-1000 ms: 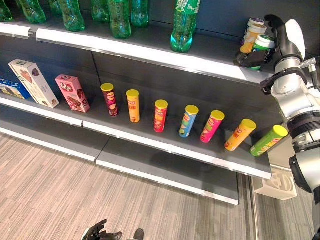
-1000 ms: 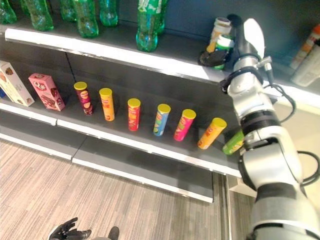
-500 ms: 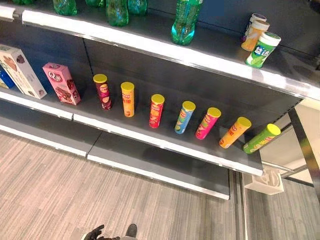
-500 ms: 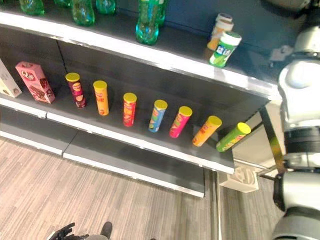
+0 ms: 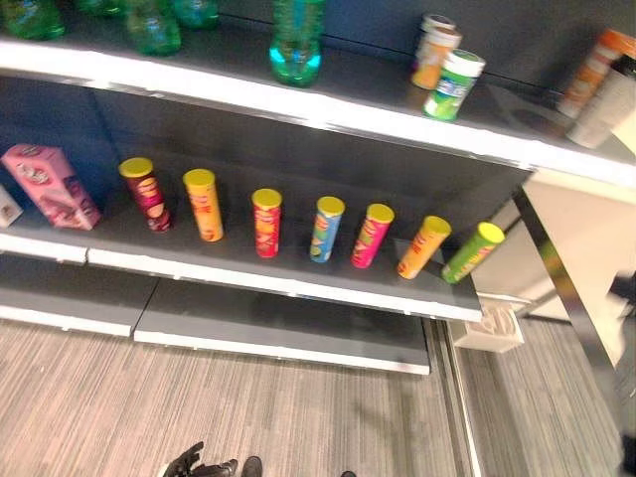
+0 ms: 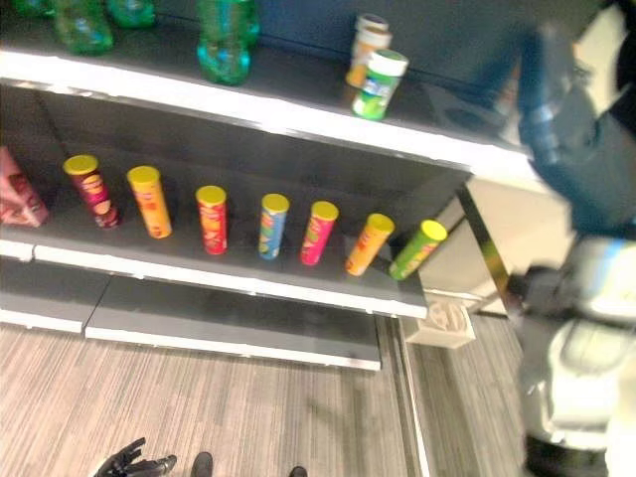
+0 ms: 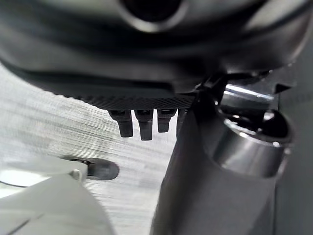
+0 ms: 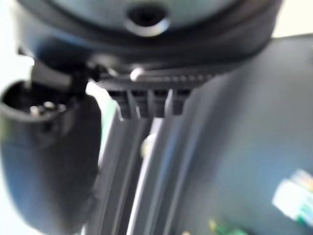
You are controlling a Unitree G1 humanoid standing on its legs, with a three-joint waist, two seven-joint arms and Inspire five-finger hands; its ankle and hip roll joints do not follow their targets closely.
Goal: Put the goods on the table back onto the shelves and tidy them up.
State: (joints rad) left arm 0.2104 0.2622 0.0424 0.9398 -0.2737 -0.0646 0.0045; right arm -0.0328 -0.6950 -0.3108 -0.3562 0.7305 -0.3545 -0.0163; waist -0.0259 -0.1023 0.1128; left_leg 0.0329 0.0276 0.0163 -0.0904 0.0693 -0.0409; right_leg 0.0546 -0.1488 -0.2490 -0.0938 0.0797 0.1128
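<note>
A green-and-white can (image 5: 454,84) stands free on the top shelf (image 5: 348,104), next to an orange-and-white can (image 5: 433,50). Green bottles (image 5: 296,40) stand further left on that shelf. On the middle shelf, several chip tubes (image 5: 266,222) stand in a row, the rightmost green tube (image 5: 473,251) leaning. My right hand (image 6: 549,89) is raised at the right, away from the cans; its fingers (image 8: 142,105) run straight with nothing in them. My left hand (image 5: 194,464) hangs low over the floor, with relaxed fingers (image 7: 142,125) and nothing held.
A pink box (image 5: 48,185) stands at the left of the middle shelf. The bottom shelf (image 5: 278,323) is bare. A neighbouring unit holds bottles (image 5: 601,89) at the far right. A white plastic foot (image 5: 494,326) sits on the floor by the shelf upright (image 5: 556,288).
My right hand let go of the green-and-white can, which now stands on the top shelf, and drew back to the right. The camera has swung right.
</note>
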